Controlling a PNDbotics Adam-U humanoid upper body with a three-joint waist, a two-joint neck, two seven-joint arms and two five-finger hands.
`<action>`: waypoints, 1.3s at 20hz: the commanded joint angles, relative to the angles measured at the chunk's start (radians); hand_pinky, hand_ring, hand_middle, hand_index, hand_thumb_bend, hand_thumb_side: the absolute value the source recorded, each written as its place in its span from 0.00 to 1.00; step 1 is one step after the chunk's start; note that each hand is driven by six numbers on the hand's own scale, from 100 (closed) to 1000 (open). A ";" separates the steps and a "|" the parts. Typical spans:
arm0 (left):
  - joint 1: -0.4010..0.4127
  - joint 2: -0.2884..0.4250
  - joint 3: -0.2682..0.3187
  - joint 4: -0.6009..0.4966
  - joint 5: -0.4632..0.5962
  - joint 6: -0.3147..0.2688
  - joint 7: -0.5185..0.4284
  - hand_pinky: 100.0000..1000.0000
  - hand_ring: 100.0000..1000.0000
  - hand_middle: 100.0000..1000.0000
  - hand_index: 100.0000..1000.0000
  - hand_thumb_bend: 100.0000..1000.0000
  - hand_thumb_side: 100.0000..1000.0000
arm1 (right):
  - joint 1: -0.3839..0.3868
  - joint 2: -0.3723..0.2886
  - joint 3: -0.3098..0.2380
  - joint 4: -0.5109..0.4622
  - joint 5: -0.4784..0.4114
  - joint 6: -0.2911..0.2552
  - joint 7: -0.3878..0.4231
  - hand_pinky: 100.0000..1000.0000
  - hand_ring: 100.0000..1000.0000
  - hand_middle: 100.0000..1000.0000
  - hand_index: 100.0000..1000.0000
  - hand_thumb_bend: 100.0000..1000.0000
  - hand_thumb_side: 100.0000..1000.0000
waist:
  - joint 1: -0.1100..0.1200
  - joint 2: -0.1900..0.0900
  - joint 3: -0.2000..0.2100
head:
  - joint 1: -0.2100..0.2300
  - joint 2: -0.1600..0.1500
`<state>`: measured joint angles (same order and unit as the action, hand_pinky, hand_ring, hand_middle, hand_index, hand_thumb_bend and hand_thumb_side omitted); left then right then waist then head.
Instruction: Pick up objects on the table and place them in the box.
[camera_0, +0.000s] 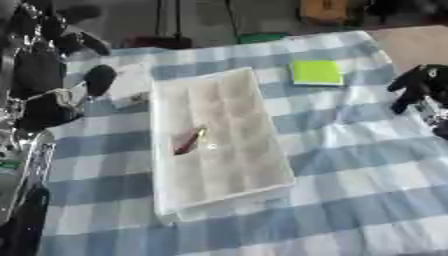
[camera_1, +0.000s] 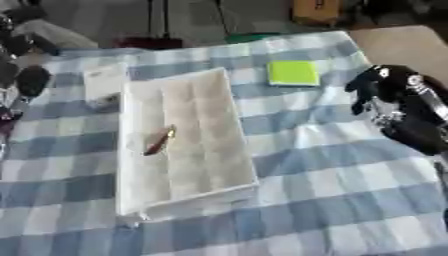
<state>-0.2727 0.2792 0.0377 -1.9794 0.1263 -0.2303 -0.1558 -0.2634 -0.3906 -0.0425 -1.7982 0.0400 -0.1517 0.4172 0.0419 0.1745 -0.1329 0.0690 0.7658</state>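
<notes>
White box (camera_0: 254, 170) holds a reddish pen (camera_0: 187, 140); no writing legible.

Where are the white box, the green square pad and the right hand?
white box (camera_0: 166, 200), left eye view, its near wall.
green square pad (camera_1: 292, 73), right eye view, its middle.
right hand (camera_1: 385, 87), right eye view, its palm.

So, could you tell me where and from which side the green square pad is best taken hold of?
The green pad lies flat on the checked cloth, to the right of the white box, so probably only its edges offer a hold. I would pinch its right edge, coming from the right with the right hand, which is the nearer hand.
</notes>
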 joint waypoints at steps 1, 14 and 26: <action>-0.012 0.006 0.007 -0.021 -0.001 -0.002 -0.001 0.48 0.77 0.98 0.90 0.63 0.17 | -0.008 -0.010 -0.008 -0.011 0.006 0.001 0.000 0.49 0.39 0.56 0.63 0.00 0.48 | -0.003 -0.010 0.001 | -0.001 0.004; -0.013 0.010 0.008 -0.021 -0.001 -0.005 -0.003 0.48 0.76 0.98 0.90 0.63 0.17 | -0.009 -0.010 -0.009 -0.011 0.006 0.001 0.001 0.49 0.39 0.56 0.63 0.00 0.48 | -0.001 -0.010 0.000 | -0.002 0.004; -0.041 0.299 0.039 0.044 -0.263 0.026 0.033 0.53 0.81 0.95 0.93 0.72 0.27 | -0.007 -0.016 -0.009 -0.010 0.007 0.000 0.002 0.49 0.39 0.56 0.63 0.00 0.48 | 0.006 -0.012 -0.015 | -0.004 0.004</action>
<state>-0.3010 0.5241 0.0651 -1.9356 -0.1038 -0.2064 -0.1321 -0.2631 -0.3906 -0.0427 -1.7980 0.0418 -0.1508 0.4186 0.0493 0.1746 -0.1477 0.0681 0.7658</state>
